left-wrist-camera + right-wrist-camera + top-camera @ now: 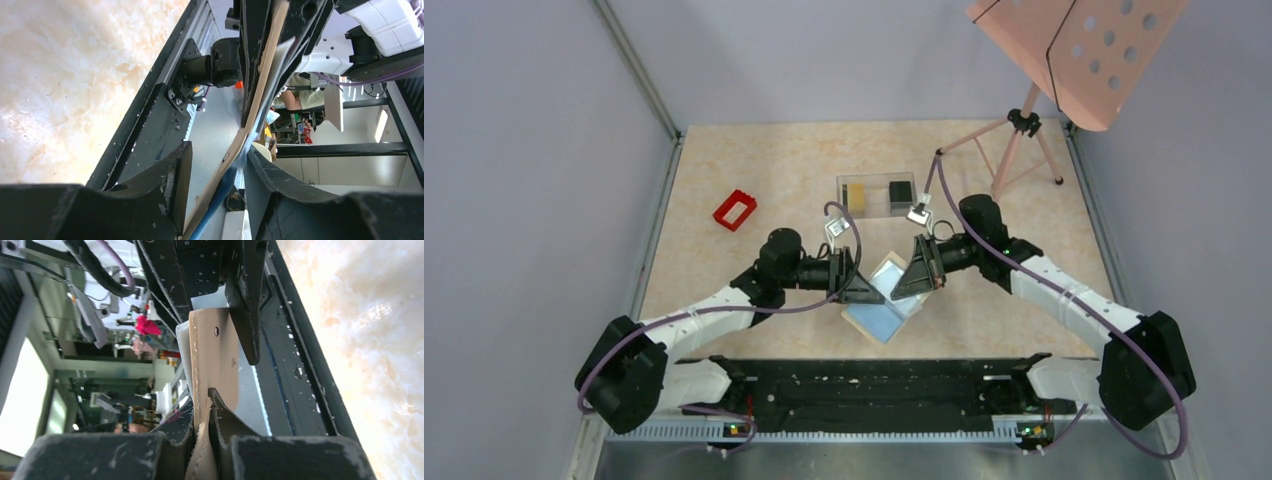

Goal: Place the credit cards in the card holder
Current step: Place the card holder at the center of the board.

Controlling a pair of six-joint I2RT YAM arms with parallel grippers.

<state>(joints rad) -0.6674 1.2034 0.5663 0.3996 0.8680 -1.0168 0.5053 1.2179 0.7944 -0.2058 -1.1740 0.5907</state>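
Overhead, the beige marbled table (764, 170) fills the middle of the view, with a pink perforated music stand (1074, 50) on a tripod at its far right corner. The two arms reach in from the near edge and meet just short of the table's centre.

Between them is the card holder (882, 322), open, with its light blue lining facing up and its tan edges showing around it. It sits at an angle between the two tools, and whether its lower end rests on the table I cannot tell.

Beyond it, near the right arm's wrist, stands a clear plastic box (876, 183). The credit cards (857, 194) are inside, yellow at its left end and black at its right end, well apart from the card holder.

The left tool (864, 290) is at the card holder's left side. Its wrist view shows the left tool (218, 150) with its jaws partly apart. The tan flap (252, 107) runs up between them, lying close against one finger (265, 185) and clear of the other.

The right tool (911, 283) is at the right side. In its wrist view the right tool (202, 400) has its jaws closed tight on the edge of the tan flap (217, 360), where a small snap hole shows.

A small red frame (747, 199) lies alone toward the table's left side.
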